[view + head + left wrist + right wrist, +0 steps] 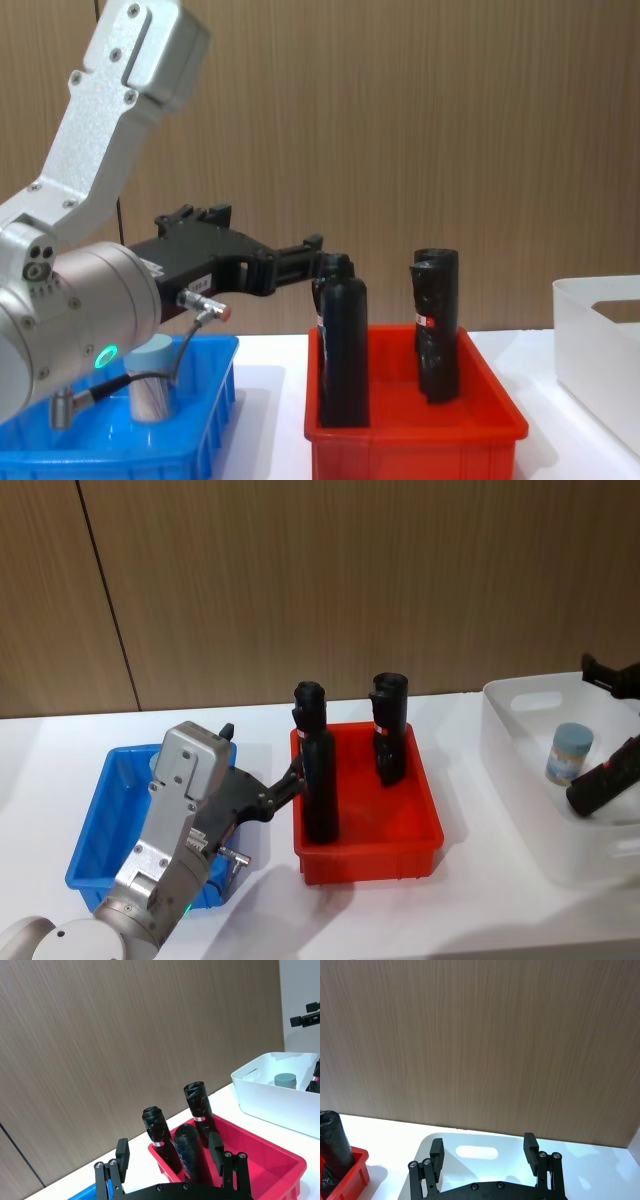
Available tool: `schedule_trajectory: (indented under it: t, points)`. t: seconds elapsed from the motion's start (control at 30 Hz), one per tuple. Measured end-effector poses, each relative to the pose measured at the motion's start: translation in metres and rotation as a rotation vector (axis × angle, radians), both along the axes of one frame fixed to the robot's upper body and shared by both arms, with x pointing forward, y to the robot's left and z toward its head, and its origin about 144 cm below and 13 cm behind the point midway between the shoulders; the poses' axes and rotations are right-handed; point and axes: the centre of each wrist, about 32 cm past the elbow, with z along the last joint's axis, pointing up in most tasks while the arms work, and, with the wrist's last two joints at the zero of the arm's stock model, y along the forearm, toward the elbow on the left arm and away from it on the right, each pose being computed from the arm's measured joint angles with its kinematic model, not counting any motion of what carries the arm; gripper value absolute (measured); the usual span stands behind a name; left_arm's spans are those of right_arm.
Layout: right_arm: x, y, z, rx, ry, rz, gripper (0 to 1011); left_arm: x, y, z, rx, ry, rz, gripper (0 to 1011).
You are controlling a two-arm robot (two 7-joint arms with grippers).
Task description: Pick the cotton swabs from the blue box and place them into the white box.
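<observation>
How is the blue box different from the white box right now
The blue box is bright blue, shallow, on the robot's left; the white box is plain white, taller, on its right. The left tool hovers by the blue box, the right tool over the white box. Each box holds one cotton swab jar.

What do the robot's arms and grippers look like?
The left arm is silvery-grey metal with rounded joints, a small green light and a thin cable with a red-tipped plug. Its left gripper is black, with two flat fingers and small silver screws. The right gripper is black too, built the same way.
</observation>
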Motion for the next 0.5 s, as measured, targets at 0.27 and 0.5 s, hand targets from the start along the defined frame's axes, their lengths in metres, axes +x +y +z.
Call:
schedule_trajectory:
  t: [0.27,0.5]
  points:
    - [-0.0002,-0.0004,-0.0002,0.000,0.000,0.000,1002,0.0000,0.0000,0.0000,0.000,0.000,0.000,1004]
    - [-0.0002,-0.0004,-0.0002,0.000,-0.001,0.000,1002,0.0000,0.0000,0.0000,0.000,0.000,0.000,1004]
